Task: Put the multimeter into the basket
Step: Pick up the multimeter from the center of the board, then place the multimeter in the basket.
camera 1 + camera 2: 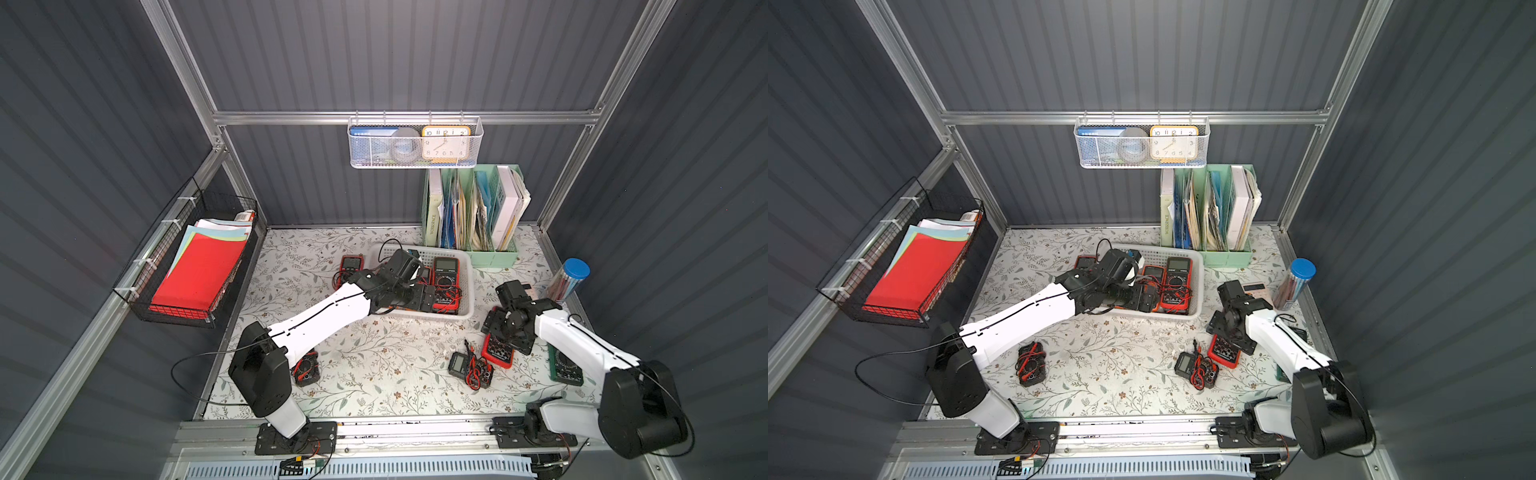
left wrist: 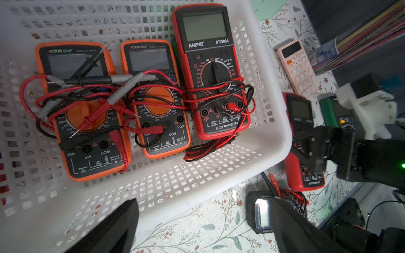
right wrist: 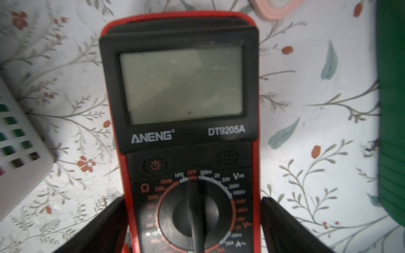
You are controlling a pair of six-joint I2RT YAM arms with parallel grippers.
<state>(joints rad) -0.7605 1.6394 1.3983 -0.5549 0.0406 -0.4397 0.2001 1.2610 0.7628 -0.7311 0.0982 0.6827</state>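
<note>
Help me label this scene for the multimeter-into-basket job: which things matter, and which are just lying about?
Job: basket, multimeters in it, red multimeter between the right fingers, black multimeter and green multimeter on the table.
Lying about: calculator, pen tube, file holder, clock, red paper.

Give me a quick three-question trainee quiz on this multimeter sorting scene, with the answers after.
1. How many orange multimeters lie in the basket?
2. True or false: the fingers of the right gripper straddle a red multimeter lying on the table.
3. Fill in: the brand printed on that red multimeter is ____.
Key: 1 two; 2 true; 3 ANENG.
</note>
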